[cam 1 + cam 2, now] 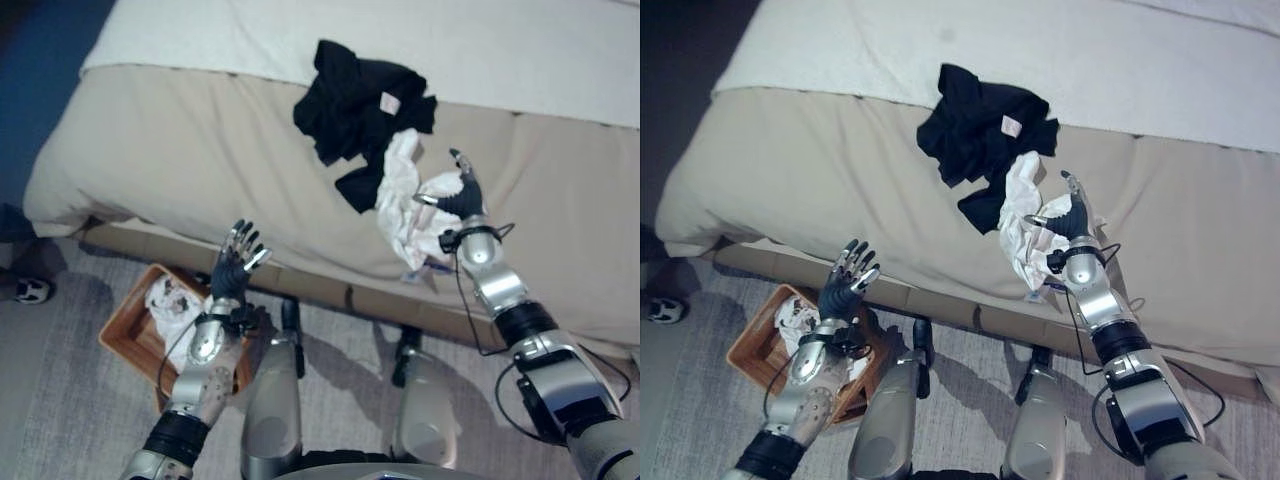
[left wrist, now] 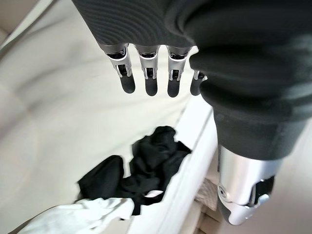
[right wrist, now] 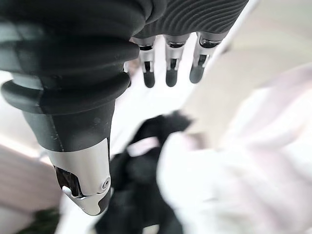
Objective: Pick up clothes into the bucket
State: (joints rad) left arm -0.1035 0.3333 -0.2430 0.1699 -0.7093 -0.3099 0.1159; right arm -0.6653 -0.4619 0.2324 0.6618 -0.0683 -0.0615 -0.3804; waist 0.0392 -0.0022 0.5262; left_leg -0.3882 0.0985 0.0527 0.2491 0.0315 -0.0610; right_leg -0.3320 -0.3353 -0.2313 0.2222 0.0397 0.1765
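Note:
A black garment (image 1: 360, 110) lies crumpled on the beige bed cover (image 1: 180, 150). A white garment (image 1: 402, 205) lies against its near side and hangs toward the bed's edge. My right hand (image 1: 460, 195) is open right beside the white garment, fingers straight and thumb reaching toward the cloth. In the right wrist view its fingers (image 3: 169, 73) point at the black garment (image 3: 141, 180) and the white garment (image 3: 234, 170). My left hand (image 1: 235, 265) is open and empty, raised in front of the bed's side. A brown basket (image 1: 122, 338) on the floor below it holds a white cloth (image 1: 172, 305).
The bed's long edge and low frame (image 1: 330, 290) run across in front of me. A white sheet (image 1: 450, 40) covers the far part of the bed. Grey carpet (image 1: 60, 420) lies around the basket, and a shoe (image 1: 30, 290) sits at the far left.

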